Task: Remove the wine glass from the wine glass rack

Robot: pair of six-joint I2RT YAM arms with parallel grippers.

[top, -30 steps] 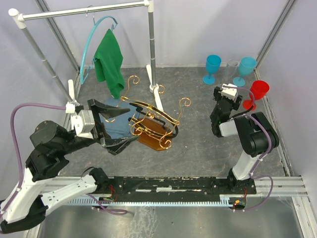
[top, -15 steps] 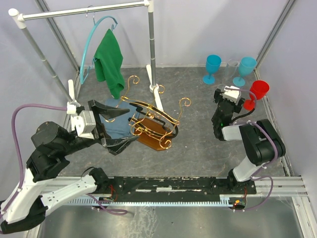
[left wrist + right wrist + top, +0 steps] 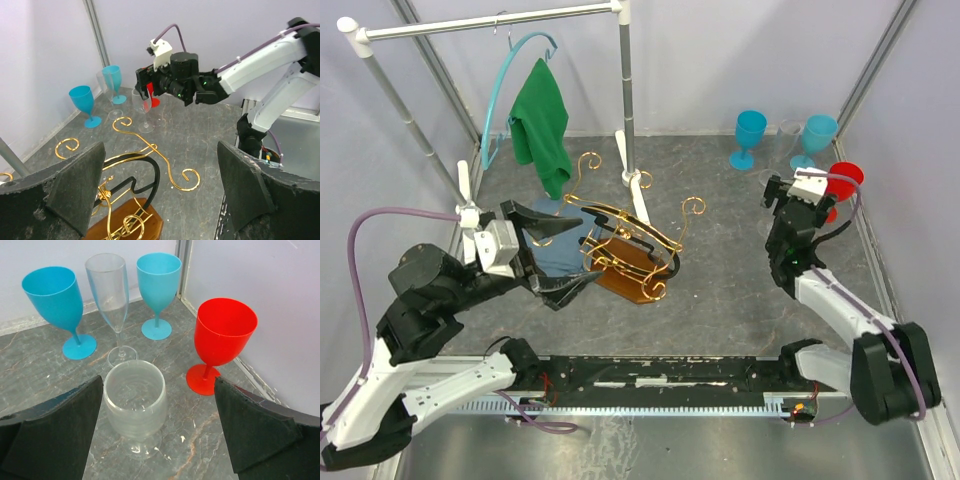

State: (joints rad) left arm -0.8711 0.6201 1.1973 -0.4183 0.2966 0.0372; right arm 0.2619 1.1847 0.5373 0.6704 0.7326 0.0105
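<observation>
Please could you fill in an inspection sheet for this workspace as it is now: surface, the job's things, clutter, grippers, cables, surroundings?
Surface: grey stone-look table, no spill seen.
Job's things: rack upright, no glass seen hanging on it; clear wine glass standing on the table at the right.
Clutter: two blue glasses, tall clear glass, red glass, all upright behind it.
Grippers: left gripper, jaws open, close to the rack; right gripper, jaws open above the clear wine glass, no contact seen.
Cables: purple cables, one per arm, looped free.
Surroundings: clothes rail with a green cloth; pale walls.
</observation>
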